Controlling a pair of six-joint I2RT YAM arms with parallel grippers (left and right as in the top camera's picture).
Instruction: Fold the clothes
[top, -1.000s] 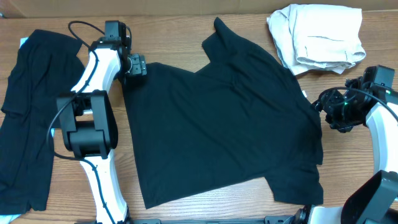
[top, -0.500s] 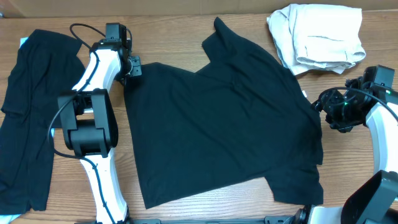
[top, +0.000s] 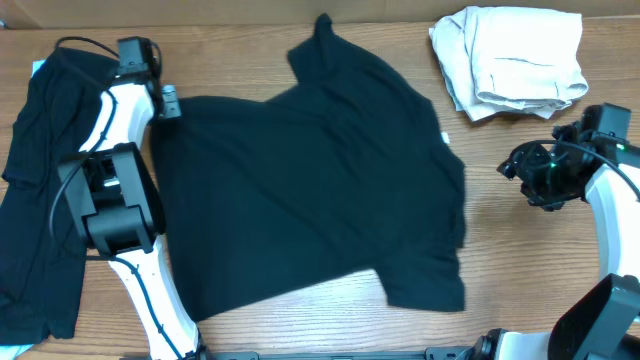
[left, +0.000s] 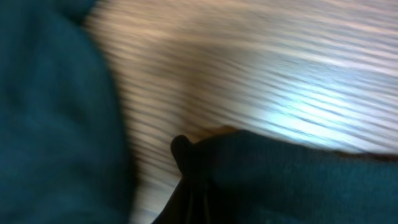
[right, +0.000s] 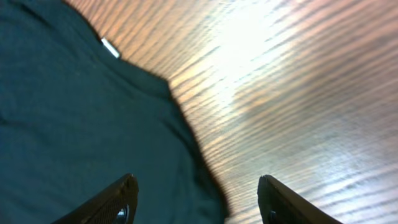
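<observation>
1. The black T-shirt (top: 310, 190) lay spread flat on the worktop (top: 530, 280) between the arms, with its white neck label (right: 111, 48) toward the right.
2. The left pincer (top: 168, 100) was clamped on the T-shirt's far left corner. The right pincer (right: 199, 200) stood apart and empty near its right edge.
3. Soft, light and limp, it would likely sag and drag. Corners and hems looked the surest holds.

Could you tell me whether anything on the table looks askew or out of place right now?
The black T-shirt lies crooked, rotated so that its edges run diagonally, with one sleeve poking toward the far side. The left gripper pinches its hem corner with the jaws shut. Nothing looks spilled or damaged.
</observation>
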